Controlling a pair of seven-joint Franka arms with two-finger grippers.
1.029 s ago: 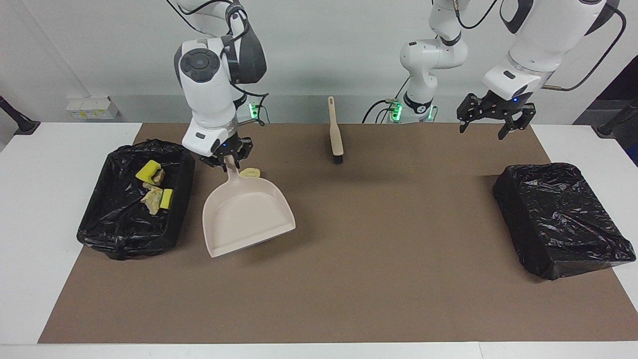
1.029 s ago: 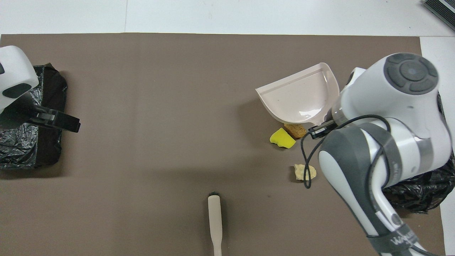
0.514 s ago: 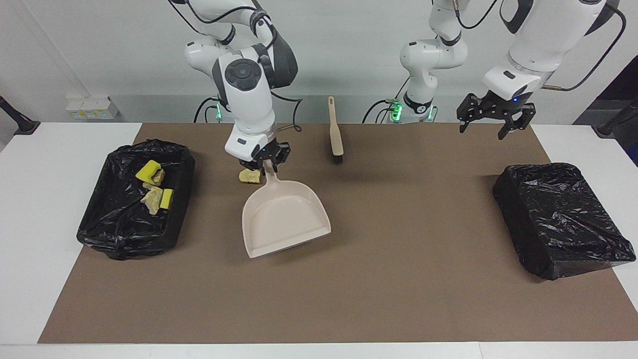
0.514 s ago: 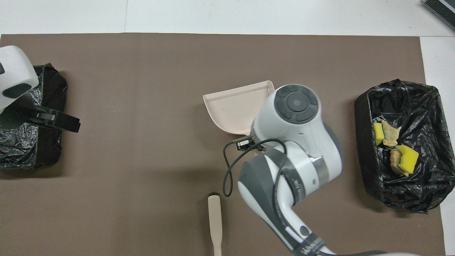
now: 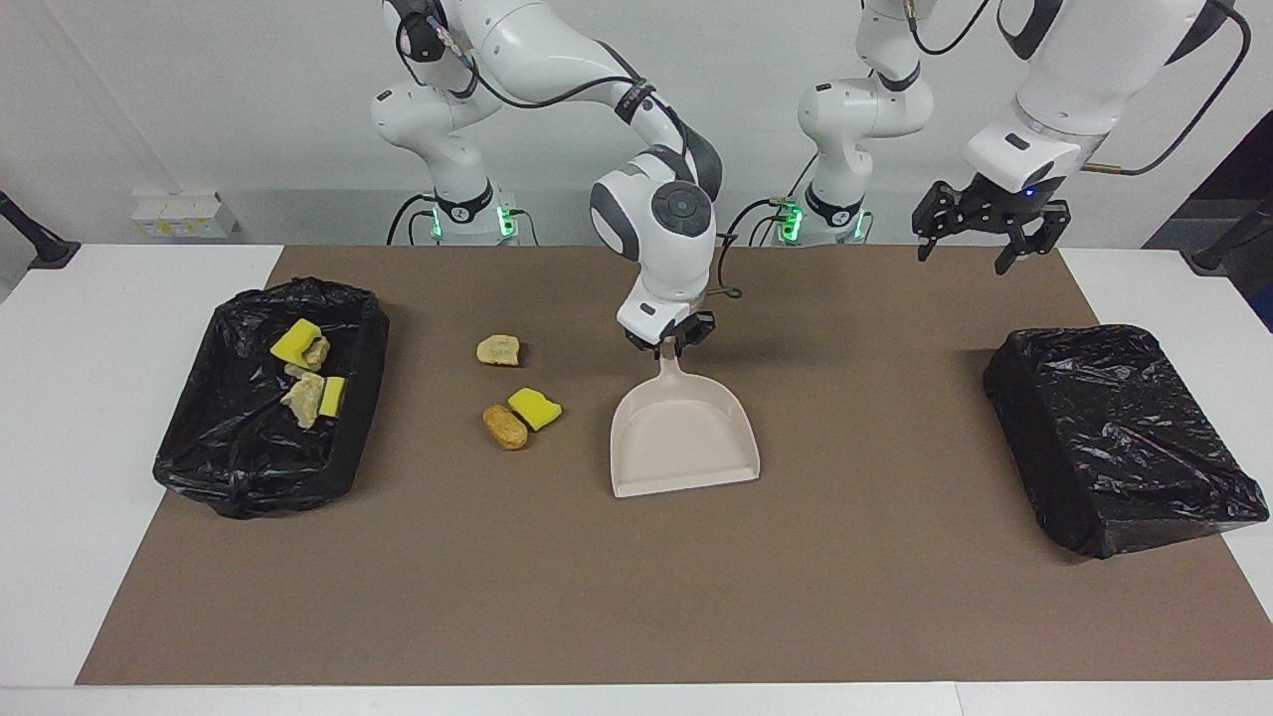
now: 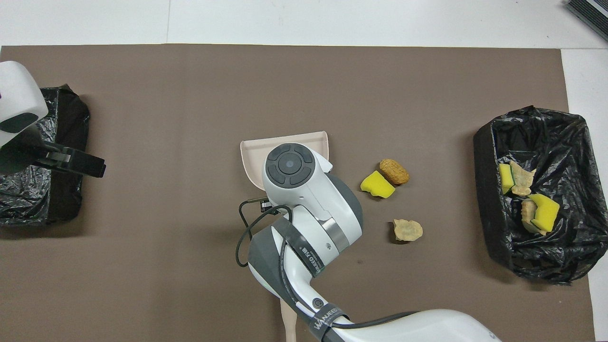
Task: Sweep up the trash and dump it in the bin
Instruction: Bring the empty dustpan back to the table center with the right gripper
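A: Bench (image 5: pixel 60 418) first: white, with a brown mat (image 5: pixel 636 597) over most of it.

B: And on the mat?

A: Two black-bagged bins. One bin (image 5: pixel 244 477) sits at the right arm's end and holds four scraps (image 5: pixel 308 373), yellow sponge and beige chunks. The other bin (image 5: pixel 1124 438) sits at the left arm's end, its bag showing nothing inside.

B: Where is the dustpan?

A: Dustpan (image 5: pixel 684 443) lies mid-mat, its mouth facing away from the robots. The right gripper (image 5: pixel 673 338) is clamped on its handle; the arm hides most of the pan from overhead.

B: The left gripper?

A: Left gripper (image 5: pixel 988 231) hangs spread wide and empty, high above the mat at its own end, and the arm waits.

B: Any loose trash?

A: Three pieces lie on the mat between the dustpan and the filled bin. A yellow sponge (image 5: pixel 535 408) touches a brown lump (image 5: pixel 505 426), and a beige chunk (image 5: pixel 498 350) lies apart, nearer the robots.

B: The brush?

A: Only the end of its handle (image 6: pixel 288 320) shows overhead, under the right arm.
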